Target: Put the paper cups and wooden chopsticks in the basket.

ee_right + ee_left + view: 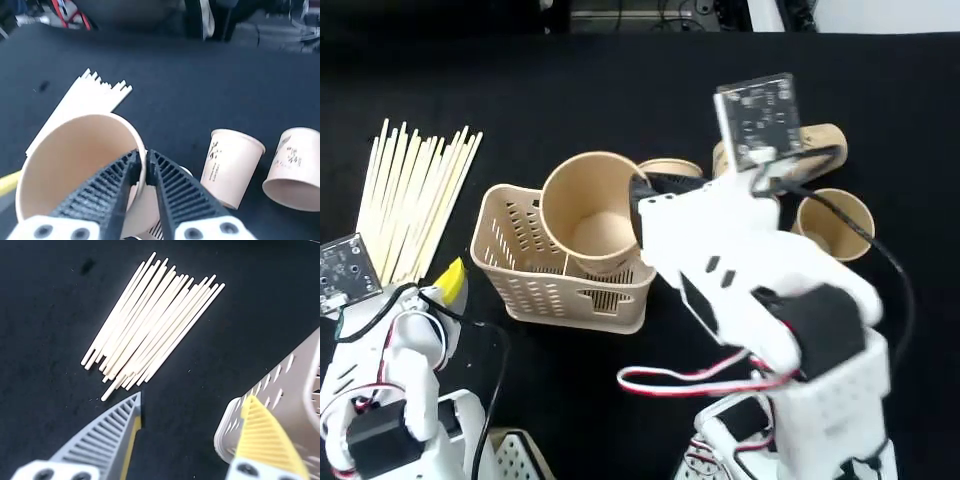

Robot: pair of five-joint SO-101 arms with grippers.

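High view: the basket [560,285] sits mid-table. The right gripper [638,200] holds a paper cup [588,212] by its rim above the basket's open top. The wooden chopsticks [412,198] lie in a fanned bundle to the basket's left, apart from it. Three spare cups [836,224] rest behind and to the right of the basket. The left arm [390,400] stands at the near-left corner.

Left wrist view: the left gripper [190,422] hangs over the black table [45,315] with its fingers spread wide and nothing between them. The chopsticks lie just ahead, and its yellow finger is just beside the basket's corner.

Right wrist view: the right gripper's fingers are almost together, pinching the paper cup's wall, one inside and one outside. Two spare cups lie on the cloth beyond.
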